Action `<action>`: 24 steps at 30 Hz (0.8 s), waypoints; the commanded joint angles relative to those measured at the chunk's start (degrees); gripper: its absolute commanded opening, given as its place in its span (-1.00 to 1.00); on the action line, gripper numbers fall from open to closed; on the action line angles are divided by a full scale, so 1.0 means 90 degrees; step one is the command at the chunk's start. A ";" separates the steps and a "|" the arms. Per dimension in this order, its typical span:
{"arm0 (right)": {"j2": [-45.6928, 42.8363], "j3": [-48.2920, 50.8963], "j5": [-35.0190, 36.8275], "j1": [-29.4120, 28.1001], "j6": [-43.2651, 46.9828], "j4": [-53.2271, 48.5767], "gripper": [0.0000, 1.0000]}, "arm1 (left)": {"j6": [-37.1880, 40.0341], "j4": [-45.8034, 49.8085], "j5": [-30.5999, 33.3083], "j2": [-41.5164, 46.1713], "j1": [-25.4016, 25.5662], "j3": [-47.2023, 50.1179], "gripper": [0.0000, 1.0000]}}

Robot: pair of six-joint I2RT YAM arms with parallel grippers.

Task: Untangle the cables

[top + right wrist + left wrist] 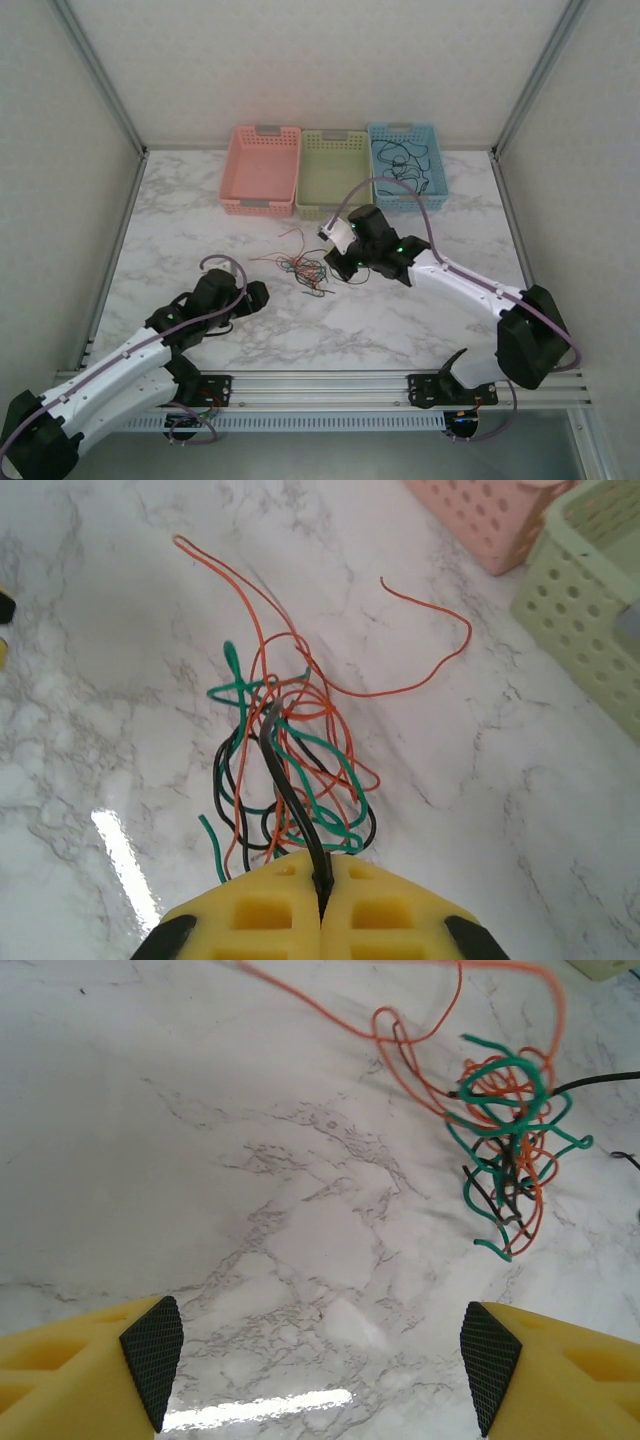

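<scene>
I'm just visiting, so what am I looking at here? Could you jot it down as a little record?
Surface: marble table
Cables: tangled orange, green and black bundle, mid-table
Right end effector: shut on black cable from the bundle
Left end effector: open, short of the bundle, holding nothing
Far edge: pink basket, green basket, blue basket; blue one holds dark wires

Three perforated baskets in row, top centre of overhead frame, sides touching: pink basket (258, 207) left, green basket (330, 165) middle, blue basket (405, 127) right. White grey-veined marble tabletop (180, 210). Aluminium rail (320, 385) along bottom. Pale walls (320, 60) around.
</scene>
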State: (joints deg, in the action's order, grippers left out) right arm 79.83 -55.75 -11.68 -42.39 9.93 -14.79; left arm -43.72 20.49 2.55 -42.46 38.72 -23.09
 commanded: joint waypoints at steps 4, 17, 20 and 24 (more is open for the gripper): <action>-0.0746 0.0241 -0.0495 0.0159 -0.0916 0.0537 -1.00 | 0.0306 -0.0459 -0.0550 -0.0096 -0.0074 -0.0029 0.44; -0.0931 0.0123 -0.0614 0.0262 -0.1266 0.0556 -1.00 | 0.1301 -0.1877 -0.1662 -0.1511 -0.0074 -0.0919 0.36; -0.0957 0.0187 -0.0614 0.0323 -0.1323 0.0598 -1.00 | 0.1417 -0.2516 -0.2008 -0.2129 -0.0074 -0.1071 0.34; -0.0974 0.0232 -0.0663 0.0393 -0.1350 0.0545 -1.00 | 0.1628 -0.2910 -0.2157 -0.2775 -0.0074 -0.1318 0.35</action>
State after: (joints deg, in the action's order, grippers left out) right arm 71.72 -54.19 -16.56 -39.44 -1.15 -11.33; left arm -31.88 -0.21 -13.74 -65.10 38.52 -32.29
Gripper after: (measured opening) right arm 0.056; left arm 0.673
